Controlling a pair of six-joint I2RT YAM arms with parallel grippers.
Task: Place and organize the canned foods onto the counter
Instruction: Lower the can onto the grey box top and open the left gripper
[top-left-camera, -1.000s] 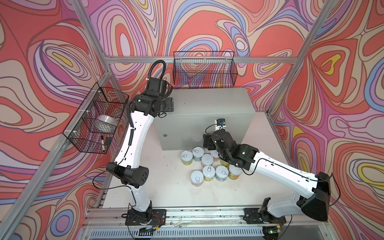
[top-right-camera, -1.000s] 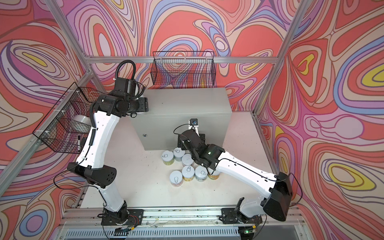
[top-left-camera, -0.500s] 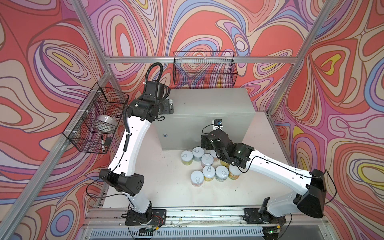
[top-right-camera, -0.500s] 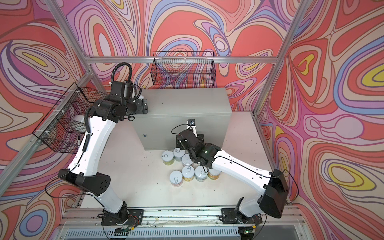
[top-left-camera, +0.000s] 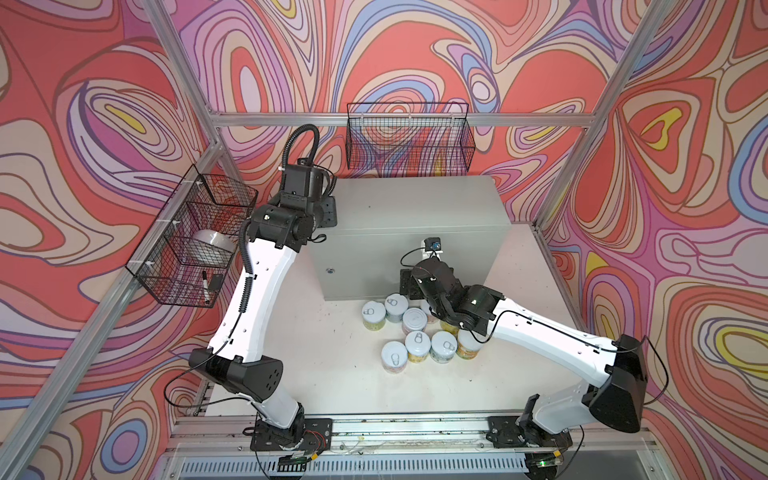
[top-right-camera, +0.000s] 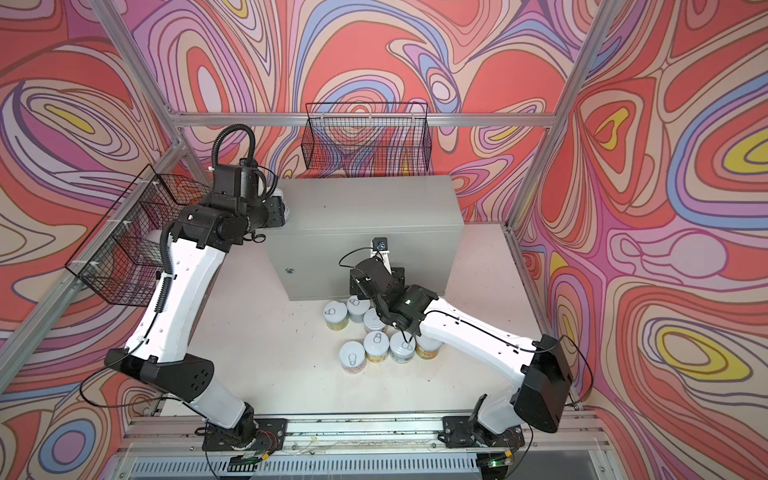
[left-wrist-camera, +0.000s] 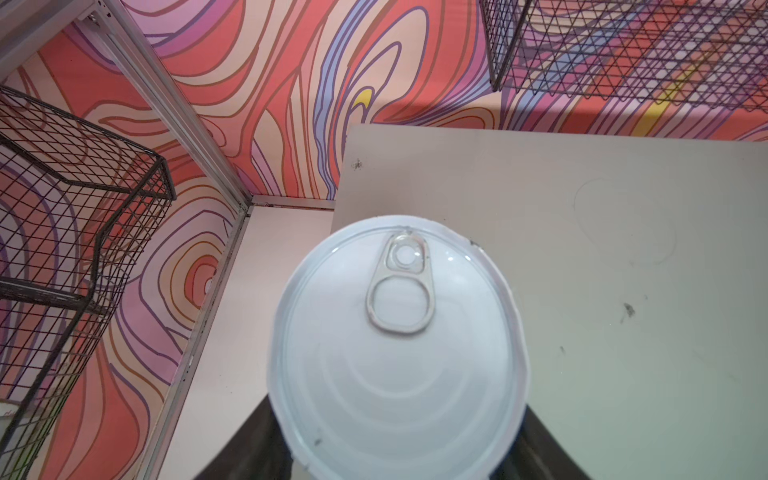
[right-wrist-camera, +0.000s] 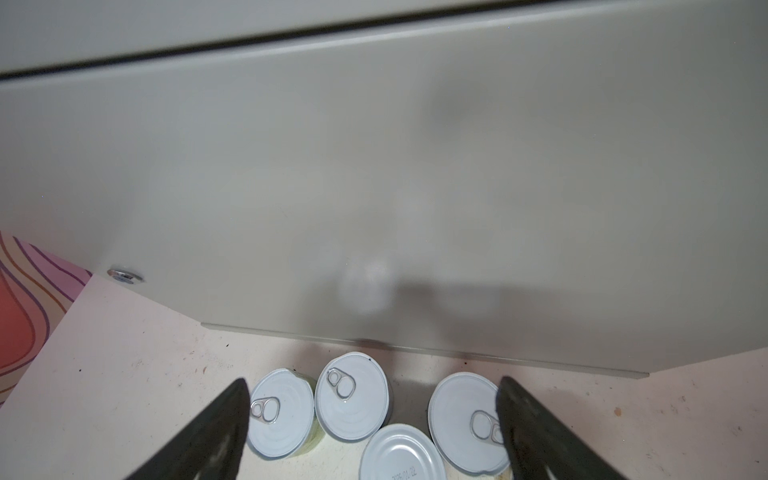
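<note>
Both top views show a pale grey rectangular metal cabinet (top-left-camera: 415, 216) at the centre of the whitish tabletop (top-left-camera: 328, 357), with a small round lock (top-left-camera: 330, 270) on its front face. The left gripper (left-wrist-camera: 397, 409) pinches a short cylindrical can with a silver pull-tab lid (left-wrist-camera: 399, 345), one finger on either side, above the 9 o'clock edge of the cabinet top. Whether the can's base touches the top cannot be told. A cluster of like cans with pastel labels (top-left-camera: 417, 341) stands on the tabletop at 6 o'clock from the cabinet, just beside its front face. The right gripper (right-wrist-camera: 372, 386) hangs over the cans nearest the cabinet, fingers spread wide, gripping nothing. A black wire basket (top-left-camera: 409, 137) hangs at 12 o'clock and a second black wire basket (top-left-camera: 195, 241) at 9 o'clock.
</note>
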